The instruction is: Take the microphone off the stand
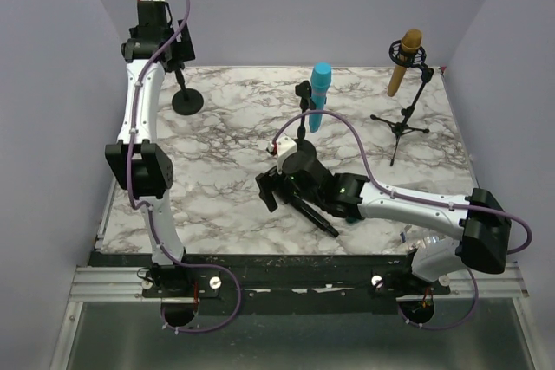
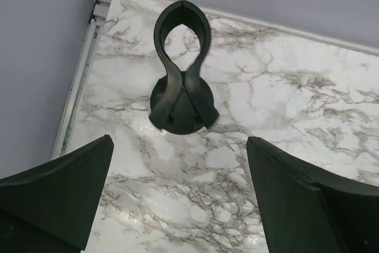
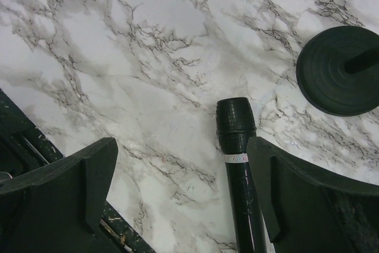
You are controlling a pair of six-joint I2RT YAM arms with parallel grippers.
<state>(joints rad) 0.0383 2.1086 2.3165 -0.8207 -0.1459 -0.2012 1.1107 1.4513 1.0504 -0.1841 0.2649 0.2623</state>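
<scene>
**Q:** What does the overhead view show?

**A:** A marble bench. The left tool hangs at the far left corner, above an empty stand. The right tool sits at the centre, above a black microphone that lies flat on the bench, off any stand. Behind it are a blue microphone upright in its holder and a gold microphone on a tripod. The right arm hides the foot of the blue one's stand.

**Q:** And the left wrist?

**A:** Its fingers are spread wide and grip nothing. They frame the empty stand's open clip from well back. The arm is moving quickly.

**Q:** The right wrist?

**A:** Its fingers are also spread, with nothing pinched. The black microphone lies between them, and I cannot tell whether it and the one on the right of the frame touch. Its head points toward a round base, probably the blue one's. The frame cuts off the microphone's tail and part of the base.
</scene>
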